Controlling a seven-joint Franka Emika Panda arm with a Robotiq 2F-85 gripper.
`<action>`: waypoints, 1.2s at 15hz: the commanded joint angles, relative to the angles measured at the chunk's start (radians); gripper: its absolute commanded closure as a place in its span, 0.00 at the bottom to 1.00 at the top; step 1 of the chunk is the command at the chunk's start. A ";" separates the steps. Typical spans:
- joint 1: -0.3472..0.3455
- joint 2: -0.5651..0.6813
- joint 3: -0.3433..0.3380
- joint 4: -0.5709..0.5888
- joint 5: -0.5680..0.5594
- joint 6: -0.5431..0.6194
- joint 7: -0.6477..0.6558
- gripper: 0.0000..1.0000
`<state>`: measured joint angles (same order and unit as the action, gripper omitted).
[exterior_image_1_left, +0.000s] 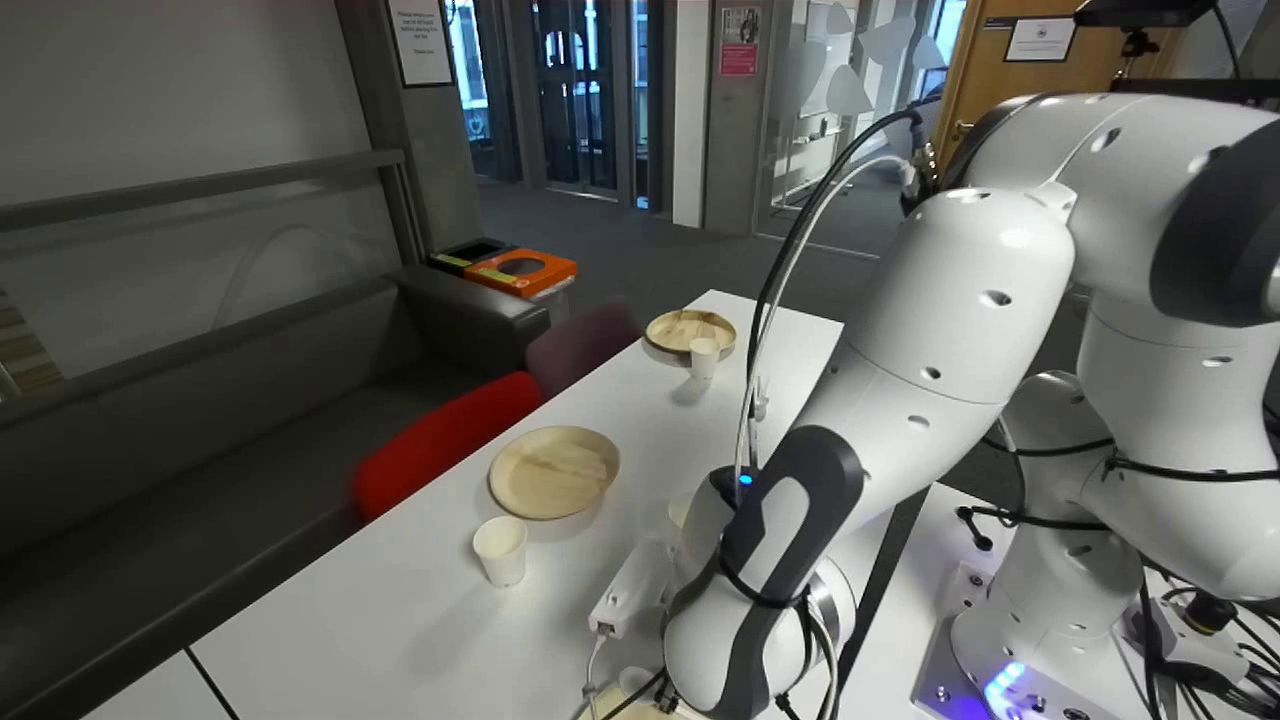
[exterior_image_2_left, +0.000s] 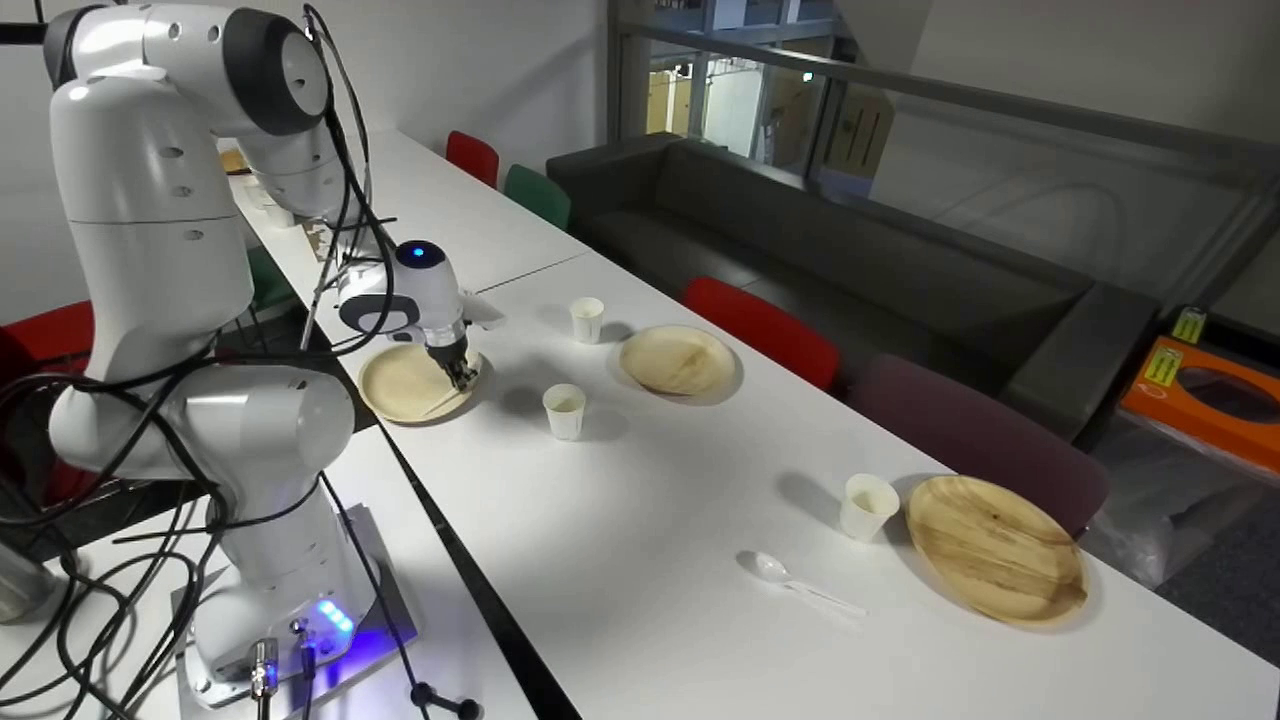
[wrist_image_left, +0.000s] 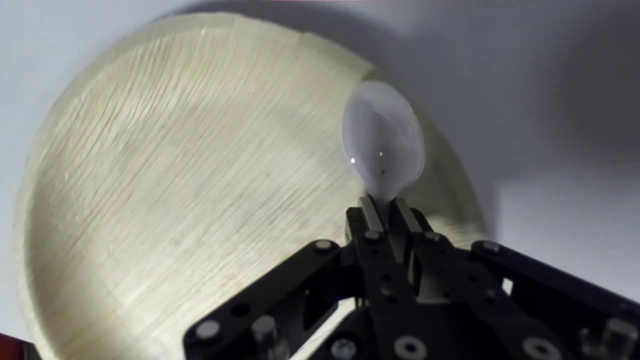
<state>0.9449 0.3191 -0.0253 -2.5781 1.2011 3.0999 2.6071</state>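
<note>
Holding a white plastic spoon (wrist_image_left: 384, 135) by the narrow neck, clamped between the fingers (wrist_image_left: 371, 216), with the bowl jutting out past the tips. Hanging over a round wood-grained plate (wrist_image_left: 175, 175), off toward the rim in the wrist view. Cannot tell light contact with the plate from a small gap. Might let the spoon pivot or twist, owing to so slim a neck pinched at one place. Could catch the bowl or handle on the raised rim, if lowered at a slant, and so tip or shove the thin plate. Might topple a paper cup (exterior_image_2_left: 565, 418), standing near the plate on the desk (exterior_image_2_left: 640, 560), through too wide a sideways swing. Could snag or tug the cables (exterior_image_1_left: 795, 232) looped along the arm (exterior_image_1_left: 930, 370), by turning too far. Would risk, if opened here, dropping the spoon across the rim, because of the off-centre hold.
</note>
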 joint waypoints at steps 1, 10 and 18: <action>0.163 -0.016 -0.115 -0.042 0.037 -0.006 0.000 0.97; 0.520 -0.039 -0.414 -0.086 0.054 0.005 0.000 0.97; 0.737 -0.152 -0.641 -0.100 -0.057 -0.124 0.000 0.97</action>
<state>1.6136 0.2973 -0.5848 -2.6352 1.1956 3.0211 2.6071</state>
